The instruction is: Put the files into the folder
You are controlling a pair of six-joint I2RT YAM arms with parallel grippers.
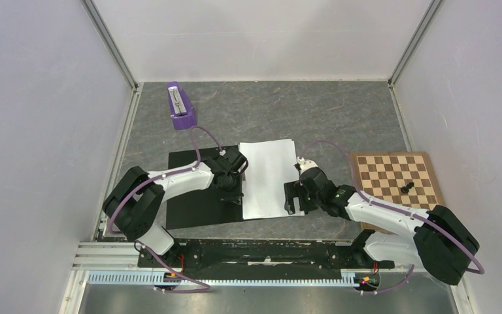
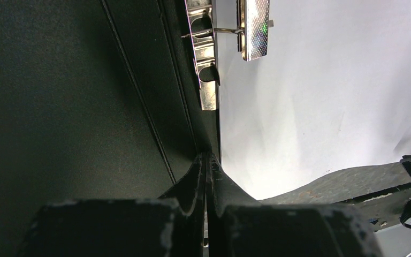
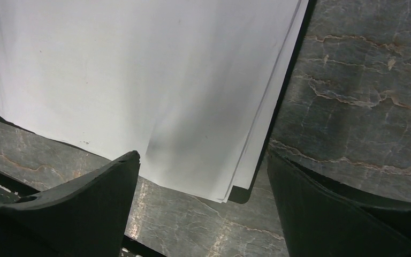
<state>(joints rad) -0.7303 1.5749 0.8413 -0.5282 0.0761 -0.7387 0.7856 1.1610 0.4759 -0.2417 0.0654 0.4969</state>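
The left claw (image 1: 233,188) is shut tight with nothing between its jaws, its tips set down on the black inside of the folder (image 1: 196,199), right at the spine crease. Ahead of its tips, along that crease, lies the metal spine clip (image 2: 206,69). To its left is the bare black half of the folder, and just to its right begin the files (image 1: 268,176), a stack of white sheets covering the folder's other half. Further right, the right claw (image 1: 292,197) stands wide open and holds nothing, poised above the near right corner of the stack. Its wrist view shows that corner between its two fingers (image 3: 101,198), the sheets slightly fanned and a black folder corner peeping out beneath them on the grey desk (image 1: 314,111). The sheets look already laid in, so the step in hand is probably squaring them up and securing them. To do that well, the shut claw should pin the spine so the folder cannot slide, while the open one comes in low and nudges the fanned edge towards the crease, pushing flat along the desk, not downward, to avoid creasing. The stack's long axis runs from the near edge of the desk to the far one, parallel to the spine, with its short edges facing the arms and the back wall.
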